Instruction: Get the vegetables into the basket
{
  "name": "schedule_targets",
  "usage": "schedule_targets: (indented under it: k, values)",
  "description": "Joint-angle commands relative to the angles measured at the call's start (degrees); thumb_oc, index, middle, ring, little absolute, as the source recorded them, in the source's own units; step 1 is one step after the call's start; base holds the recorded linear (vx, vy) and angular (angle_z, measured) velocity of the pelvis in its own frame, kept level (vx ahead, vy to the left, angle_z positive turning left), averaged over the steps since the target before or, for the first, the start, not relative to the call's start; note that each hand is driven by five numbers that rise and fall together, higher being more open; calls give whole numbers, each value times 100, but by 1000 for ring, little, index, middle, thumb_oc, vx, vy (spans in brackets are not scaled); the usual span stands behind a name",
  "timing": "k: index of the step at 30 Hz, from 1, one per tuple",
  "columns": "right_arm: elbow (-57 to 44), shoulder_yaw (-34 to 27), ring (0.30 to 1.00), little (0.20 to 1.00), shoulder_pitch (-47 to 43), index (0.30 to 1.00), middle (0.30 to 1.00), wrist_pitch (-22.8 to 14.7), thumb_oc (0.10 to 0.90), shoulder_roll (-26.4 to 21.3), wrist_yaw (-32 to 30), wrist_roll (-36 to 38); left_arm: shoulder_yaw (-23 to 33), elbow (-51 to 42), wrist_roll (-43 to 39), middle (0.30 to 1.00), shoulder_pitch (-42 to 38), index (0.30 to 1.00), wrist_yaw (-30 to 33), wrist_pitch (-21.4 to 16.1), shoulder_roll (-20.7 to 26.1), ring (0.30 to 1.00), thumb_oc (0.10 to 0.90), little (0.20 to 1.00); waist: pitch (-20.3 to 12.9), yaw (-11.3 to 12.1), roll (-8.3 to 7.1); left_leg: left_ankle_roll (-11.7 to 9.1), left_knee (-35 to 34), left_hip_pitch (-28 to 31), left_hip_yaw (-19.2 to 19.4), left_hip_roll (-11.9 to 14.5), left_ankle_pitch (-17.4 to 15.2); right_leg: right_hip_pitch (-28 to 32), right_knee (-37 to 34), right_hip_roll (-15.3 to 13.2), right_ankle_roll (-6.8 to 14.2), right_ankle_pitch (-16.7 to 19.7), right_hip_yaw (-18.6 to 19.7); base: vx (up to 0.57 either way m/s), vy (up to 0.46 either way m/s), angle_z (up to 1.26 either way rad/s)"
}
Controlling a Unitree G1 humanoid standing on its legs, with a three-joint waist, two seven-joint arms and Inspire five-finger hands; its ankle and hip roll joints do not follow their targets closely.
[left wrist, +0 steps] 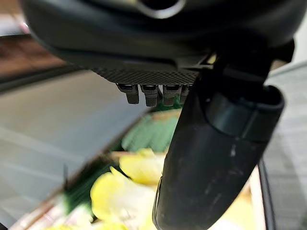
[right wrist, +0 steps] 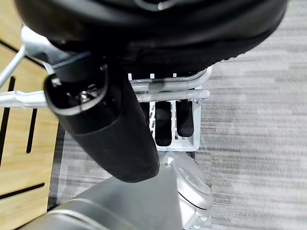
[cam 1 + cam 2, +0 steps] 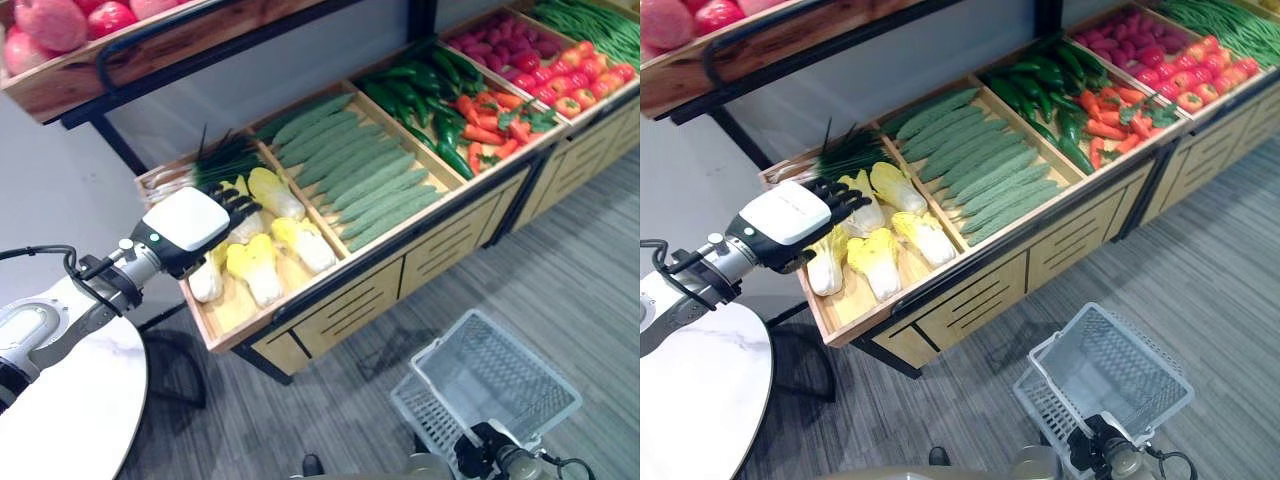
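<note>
Wooden produce shelf (image 3: 420, 250): yellow-white napa cabbages (image 3: 262, 262) untouched in their compartment. Left hand (image 3: 195, 228) hovers above, fingers straight. Right hand (image 2: 163, 122) grips empty pale grey plastic basket (image 3: 490, 385); nothing loaded.

The produce shelf (image 3: 380, 290) is pale matt wood, the basket (image 3: 1110, 375) pale grey perforated plastic, the floor (image 3: 560, 290) grey and streaky, the desk (image 3: 695, 400) glossy white marble-like.

— What does the left hand (image 3: 190, 228) cover?
— Part of the cabbages (image 3: 262, 268) beneath its fingers; past its thumb, the wrist view shows them as a yellow blur.
— And the right hand (image 2: 165, 120)?
— Its fingers curl round the basket's handle (image 2: 163, 93). The basket (image 3: 497, 378) is cut off at the frame's bottom edge.
</note>
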Motion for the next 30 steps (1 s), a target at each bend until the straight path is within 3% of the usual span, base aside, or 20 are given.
schedule_targets:
  k: [1,2,3,9,22,30]
  values:
    - [-75,134,300,300,38,300,300,-145,400,177,53,41,105,735,193,1000,-1377,1000,98,391,267,1000,900,1000,171,-143,-182,-122,42,171,-17,-342,-239,127,53,-437,564,-47,-30,0,9,-23]
    - [-72,123,300,300,42,300,300,-146,400,186,52,43,27,771,193,1000,-1454,1000,111,386,252,1000,900,1000,162,-125,-188,-121,42,165,-14,-343,-239,119,53,-437,565,-45,-26,-4,10,-21]
    - [-31,103,300,300,-4,300,300,-144,400,187,-11,79,-456,1175,267,1000,-1823,1000,73,494,98,1000,900,1000,202,-177,-170,-114,42,103,26,-358,-219,25,54,-452,578,-6,18,-14,10,-13]
    - [47,61,300,300,-156,300,300,-153,400,171,-140,212,-1280,1859,357,1000,-2481,1000,74,532,-246,1000,900,1000,294,-260,-122,-129,42,-212,116,-390,-142,-363,54,-507,618,122,109,-21,3,-8]
    - [49,166,300,300,-523,300,300,-158,400,191,-296,354,-1756,2631,491,1000,-2678,1000,-32,654,-873,1000,900,1000,497,-319,-83,-167,42,-629,216,-372,-28,-865,53,-529,628,265,241,-11,-3,-9]
    - [36,262,300,300,-606,300,300,-166,400,251,-343,433,-2116,3284,797,1000,-2783,1000,-237,710,-1315,1000,900,1000,570,-345,-157,-176,42,-738,255,-351,3,-984,46,-513,633,298,297,-5,-4,-3]
